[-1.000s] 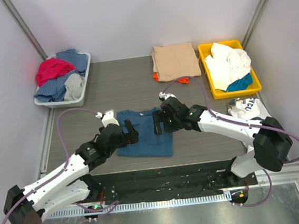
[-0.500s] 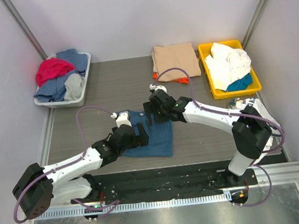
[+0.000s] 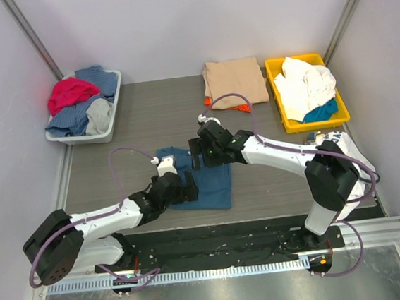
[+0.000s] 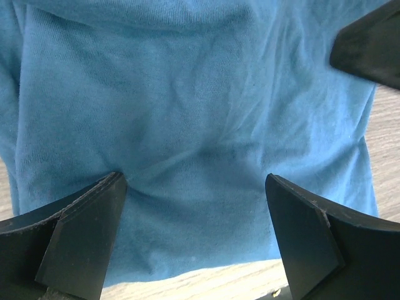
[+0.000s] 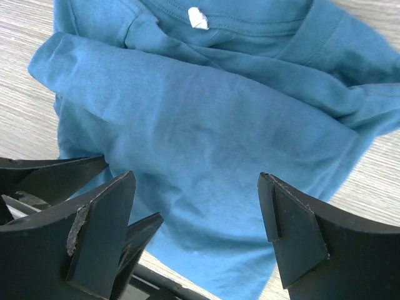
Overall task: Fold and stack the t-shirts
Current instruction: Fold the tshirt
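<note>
1. The grey table (image 3: 147, 112) fills the middle of the top view, from the far wall down to the arm bases.
2. The teal-blue t-shirt (image 3: 214, 184) lies loosely folded at the centre of the frame, slightly low, with both arms reaching over it.
3. A grey bin (image 3: 85, 137) in the upper left holds a heap of red, blue and grey clothes.
4. A yellow bin (image 3: 271, 79) in the upper right holds white cloth and a bit of blue.
5. The tan t-shirt (image 3: 234, 81) lies folded at upper centre, just left of the yellow bin.
6. The left gripper (image 4: 194, 178) hangs over the near left part of the teal-blue shirt. Its jaws are spread wide and hold nothing. Whether its fingertips (image 4: 103, 200) press the cloth cannot be told.
7. The right gripper (image 5: 197, 177) is over the shirt's upper edge. Its jaws are also wide apart and grip nothing.
8. The orange t-shirt (image 3: 209, 102) shows only as a sliver under the tan one's lower edge.
9. A white label (image 5: 198, 17) sits inside the teal-blue shirt's collar, at the top of the right wrist view.
</note>
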`<state>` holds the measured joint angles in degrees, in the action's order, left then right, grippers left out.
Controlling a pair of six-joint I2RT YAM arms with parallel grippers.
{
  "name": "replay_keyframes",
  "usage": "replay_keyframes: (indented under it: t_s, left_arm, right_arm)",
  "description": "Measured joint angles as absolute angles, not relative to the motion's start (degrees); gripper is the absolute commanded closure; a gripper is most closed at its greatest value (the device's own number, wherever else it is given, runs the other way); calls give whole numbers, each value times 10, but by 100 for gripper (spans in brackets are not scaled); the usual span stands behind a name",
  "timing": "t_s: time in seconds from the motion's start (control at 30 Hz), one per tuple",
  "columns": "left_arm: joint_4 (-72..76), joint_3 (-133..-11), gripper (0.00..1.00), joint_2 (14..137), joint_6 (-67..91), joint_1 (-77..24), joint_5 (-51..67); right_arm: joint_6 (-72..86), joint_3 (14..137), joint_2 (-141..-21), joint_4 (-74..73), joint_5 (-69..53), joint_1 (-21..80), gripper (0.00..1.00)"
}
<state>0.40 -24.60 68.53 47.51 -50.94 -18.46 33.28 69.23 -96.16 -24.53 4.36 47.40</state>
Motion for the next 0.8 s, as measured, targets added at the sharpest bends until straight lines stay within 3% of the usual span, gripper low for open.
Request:
replay_keyframes:
  t_s: [0.37, 0.8]
  left_arm:
    - [41, -258, 0, 723, 475, -514, -196]
    - [56, -240, 0, 703, 495, -517, -194]
  right_arm:
    - [332, 730, -1083, -257, 67, 474, 12]
    - [307, 843, -1171, -323, 199, 485, 11]
